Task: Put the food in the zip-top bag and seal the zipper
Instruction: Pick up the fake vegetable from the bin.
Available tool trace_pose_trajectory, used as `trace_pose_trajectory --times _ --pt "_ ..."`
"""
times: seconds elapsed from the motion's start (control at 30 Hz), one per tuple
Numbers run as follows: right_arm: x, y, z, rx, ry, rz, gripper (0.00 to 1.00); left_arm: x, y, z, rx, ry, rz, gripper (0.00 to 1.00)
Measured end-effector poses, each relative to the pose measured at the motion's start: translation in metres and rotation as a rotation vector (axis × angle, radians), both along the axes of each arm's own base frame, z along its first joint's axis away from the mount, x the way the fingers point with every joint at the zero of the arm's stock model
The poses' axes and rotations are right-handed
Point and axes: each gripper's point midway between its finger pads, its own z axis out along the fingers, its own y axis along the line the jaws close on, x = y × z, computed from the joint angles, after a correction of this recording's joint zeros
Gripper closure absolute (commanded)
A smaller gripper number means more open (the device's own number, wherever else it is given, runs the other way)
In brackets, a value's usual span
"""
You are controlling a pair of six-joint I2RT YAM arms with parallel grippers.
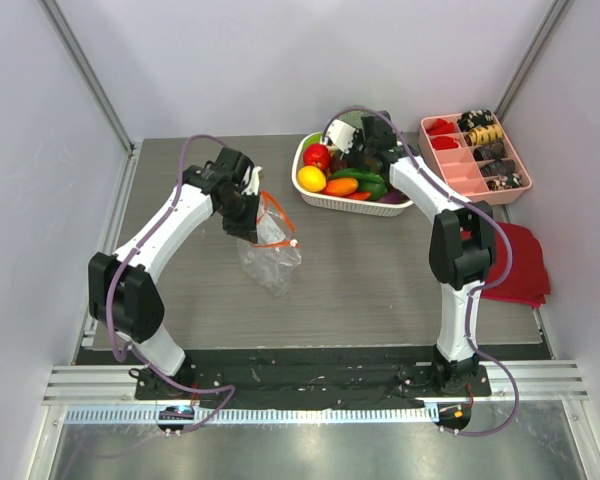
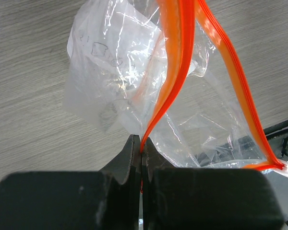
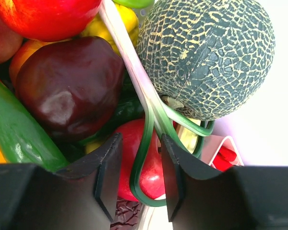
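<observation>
Left tool (image 2: 141, 146) was pinched tight on the orange zipper (image 2: 175, 72), so the zip-top bag (image 1: 270, 255) dangled from it over the bench (image 1: 380, 270), mouth gaping. Right tool (image 3: 141, 163) had its fingers apart, down in the white basket (image 1: 325, 203) at the far side, straddling a green-white stalk (image 3: 129, 57) next to the netted melon (image 3: 206, 52). All the food (image 1: 342, 186) sat in there.

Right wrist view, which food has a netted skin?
The round grey-green melon at upper right; most other pieces there are smooth-skinned.
</observation>
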Motion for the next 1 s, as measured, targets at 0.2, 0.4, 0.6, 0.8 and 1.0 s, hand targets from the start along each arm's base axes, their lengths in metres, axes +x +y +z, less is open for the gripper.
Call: trace_pose_trajectory --times 0.2,0.4,0.6,0.8,1.0 --pt "0.001 -0.001 -0.002 -0.004 0.001 -0.006 0.81 0.000 0.000 0.000 0.000 0.000 0.000 1.00" --pt "0.004 -0.004 0.001 -0.013 -0.020 -0.027 0.99 0.000 0.000 0.000 0.001 -0.001 -0.004 1.00" --pt "0.004 -0.004 0.001 -0.004 -0.020 -0.036 0.99 0.000 0.000 0.000 0.003 -0.003 -0.010 1.00" --pt "0.001 0.000 0.007 0.031 -0.021 -0.055 0.99 0.000 0.000 0.000 0.003 -0.005 -0.013 1.00" --pt "-0.001 -0.001 0.024 0.052 -0.059 -0.079 0.99 0.001 0.000 0.001 0.001 -0.008 -0.013 1.00"
